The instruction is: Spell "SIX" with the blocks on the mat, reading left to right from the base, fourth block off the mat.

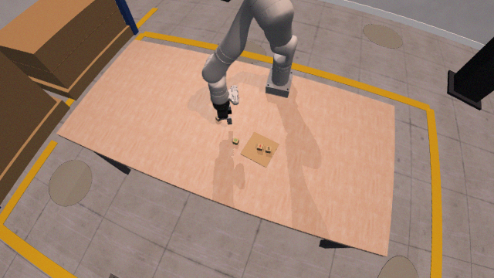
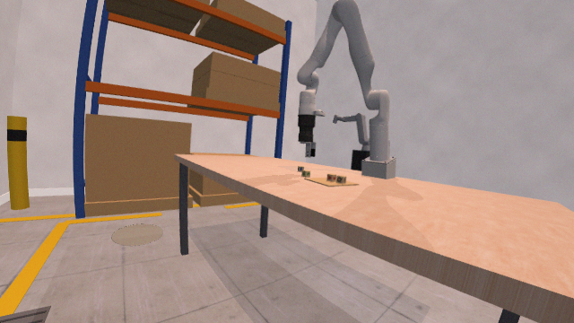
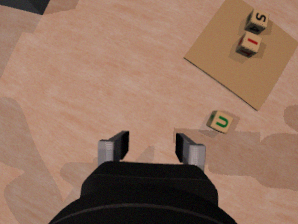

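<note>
claw (image 1: 224, 120) (image 2: 310, 150) (image 3: 152, 142) hovers open; 2 blocks, s (image 1: 268, 149) (image 2: 342, 179) (image 3: 257, 21) and i (image 1: 260, 147) (image 2: 331, 178) (image 3: 248, 44), sit on mat (image 1: 251, 151) (image 2: 324, 181) (image 3: 220, 65).

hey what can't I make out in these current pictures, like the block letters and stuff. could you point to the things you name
- Fourth block's top letter: small and side-on in the exterior view (image 2: 300, 169); outside the wrist frame; mostly behind the end effector (image 1: 224, 120) (image 2: 310, 150) (image 3: 152, 146) from the top.
- Arm's upper bend: cut off by the top view's upper edge.
- Arm's base: outside the wrist view.

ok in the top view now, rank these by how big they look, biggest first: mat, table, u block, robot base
1. table
2. robot base or mat: too close to rank
3. u block
</note>
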`<state>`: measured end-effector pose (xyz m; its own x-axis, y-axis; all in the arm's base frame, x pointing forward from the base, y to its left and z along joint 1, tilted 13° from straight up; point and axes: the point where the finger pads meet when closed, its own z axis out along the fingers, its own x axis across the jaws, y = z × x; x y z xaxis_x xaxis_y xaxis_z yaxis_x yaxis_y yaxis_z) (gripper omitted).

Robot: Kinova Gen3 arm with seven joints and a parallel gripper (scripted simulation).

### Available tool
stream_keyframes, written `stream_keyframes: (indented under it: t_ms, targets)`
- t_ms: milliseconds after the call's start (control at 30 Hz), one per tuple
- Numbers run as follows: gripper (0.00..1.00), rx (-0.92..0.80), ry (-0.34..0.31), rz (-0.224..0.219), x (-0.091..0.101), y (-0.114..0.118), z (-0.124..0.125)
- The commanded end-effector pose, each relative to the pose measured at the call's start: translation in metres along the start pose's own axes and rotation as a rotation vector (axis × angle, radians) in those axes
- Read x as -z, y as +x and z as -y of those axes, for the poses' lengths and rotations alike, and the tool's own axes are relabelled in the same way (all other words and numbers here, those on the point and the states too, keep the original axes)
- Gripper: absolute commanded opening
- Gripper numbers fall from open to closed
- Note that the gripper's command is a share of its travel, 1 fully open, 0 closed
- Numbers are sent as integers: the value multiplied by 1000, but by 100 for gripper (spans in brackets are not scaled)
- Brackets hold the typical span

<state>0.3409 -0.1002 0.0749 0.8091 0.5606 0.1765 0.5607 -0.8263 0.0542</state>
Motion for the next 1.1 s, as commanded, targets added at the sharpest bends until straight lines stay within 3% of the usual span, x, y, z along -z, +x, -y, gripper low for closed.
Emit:
stream_keyframes:
  t_ms: [0,667,1067]
  targets:
    - [100,-90,-2,5,-1,-9,-7]
    - [100,-634,-4,-25,4,-33,-38]
    - [100,-821,-3,-38,7,-42,-49]
